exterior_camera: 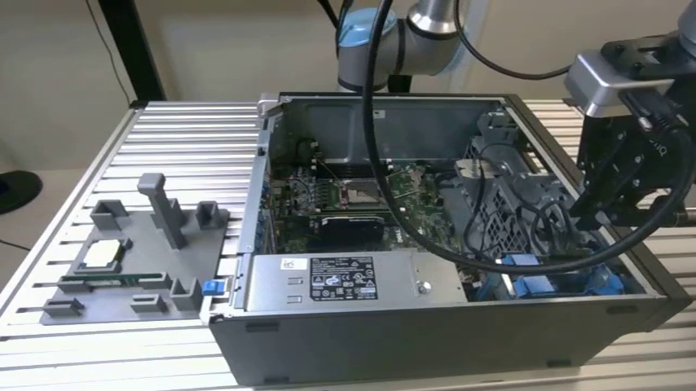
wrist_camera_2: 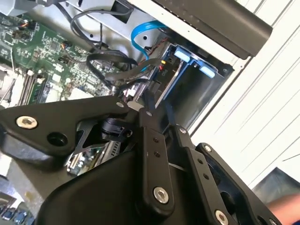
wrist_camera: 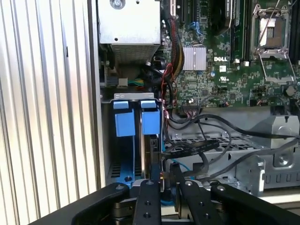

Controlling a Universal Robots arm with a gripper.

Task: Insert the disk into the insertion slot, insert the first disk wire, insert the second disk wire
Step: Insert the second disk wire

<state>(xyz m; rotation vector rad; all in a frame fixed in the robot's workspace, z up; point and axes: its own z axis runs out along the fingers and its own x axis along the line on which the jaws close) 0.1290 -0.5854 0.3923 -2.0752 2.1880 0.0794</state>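
Note:
The disk (wrist_camera: 153,152) stands on edge inside the insertion slot (wrist_camera: 107,140), under one of two bright blue tabs (wrist_camera: 151,123). In the exterior view the same blue frame (exterior_camera: 555,287) shows at the case's near corner, on that view's right. My black gripper (wrist_camera: 168,187) hangs just over the disk's exposed edge, shut on the dark plug of a disk wire (wrist_camera: 174,174). In the second wrist view the gripper (wrist_camera_2: 135,104) meets among black wires beside the slot (wrist_camera_2: 187,84). Seen from outside, the gripper (exterior_camera: 609,216) reaches down over the case's rim.
The open computer case (exterior_camera: 435,334) lies on a slatted aluminium table (exterior_camera: 185,138). A grey labelled power-supply box (exterior_camera: 332,281) sits beside the slot, and loose black cables (wrist_camera: 206,145) cross a perforated cage (wrist_camera: 262,164). A grey fixture with parts (exterior_camera: 130,261) lies on the exterior view's left.

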